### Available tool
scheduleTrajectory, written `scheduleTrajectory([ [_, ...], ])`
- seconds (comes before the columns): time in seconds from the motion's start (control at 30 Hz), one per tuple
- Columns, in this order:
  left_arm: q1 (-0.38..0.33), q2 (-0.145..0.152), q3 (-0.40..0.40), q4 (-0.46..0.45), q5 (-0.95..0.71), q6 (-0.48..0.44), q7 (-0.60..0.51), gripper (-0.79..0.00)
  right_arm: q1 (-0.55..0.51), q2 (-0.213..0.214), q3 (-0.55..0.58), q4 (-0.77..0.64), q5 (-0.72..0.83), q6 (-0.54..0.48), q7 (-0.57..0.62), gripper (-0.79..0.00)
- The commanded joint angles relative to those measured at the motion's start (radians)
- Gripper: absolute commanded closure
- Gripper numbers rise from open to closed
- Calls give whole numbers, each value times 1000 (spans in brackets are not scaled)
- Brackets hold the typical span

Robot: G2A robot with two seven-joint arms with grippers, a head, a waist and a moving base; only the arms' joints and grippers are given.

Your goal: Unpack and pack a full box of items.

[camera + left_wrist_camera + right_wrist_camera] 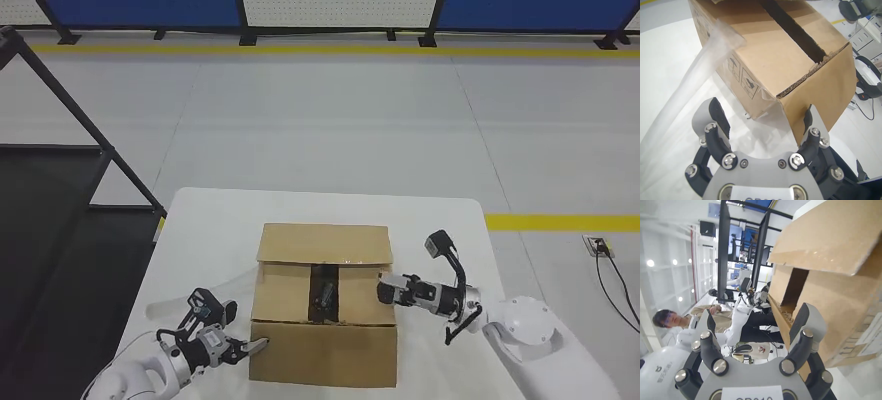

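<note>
Surface: white table [205, 235] with rounded corners, in the lower middle of the top view. Around it lies pale grey floor [330, 120]. A yellow line [300, 48] runs across the upper edge of the frame, and a short yellow strip sits at mid right. Blue panels [140, 12] on black feet stand along the top edge. A black frame [95, 165] stands at the left. A wall socket with a cable [598, 245] is at the right edge.

Box [322, 300]: brown cardboard, sitting in the centre of the table. The flap toward the lower side of the frame is folded outward; the upper one leans inward. The two inner flaps are nearly shut, leaving a dark gap in the middle. Something dark lies in the gap; I cannot tell what it is.

A clear strip [696, 64], which looks like tape, hangs from the box's top edge down toward the table.

Left claw [240, 340]: lower left of the frame, just beside the box's near left corner. Its fingers [719, 115] are spread wide and hold nothing. The box corner lies between them in the left wrist view; contact is unclear.

Right claw [384, 291]: at the box's right edge, level with the gap. It is spread and empty, and one finger [806, 321] overlaps the box wall.
</note>
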Motion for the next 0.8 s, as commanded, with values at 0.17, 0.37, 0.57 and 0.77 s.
scheduleTrajectory([
  [0.17,7,4,4,-9,23,8,29,-785,64,-21,-38,71,-6,81,-61,-785],
  [0.37,15,8,2,-11,24,13,44,-785,115,-45,-80,104,7,73,-105,-785],
  [0.57,27,11,2,-12,7,12,73,-785,181,-74,-100,132,35,19,-202,-785],
  [0.77,38,15,-5,-24,-4,10,86,-785,299,-112,-158,213,-15,25,-302,-785],
])
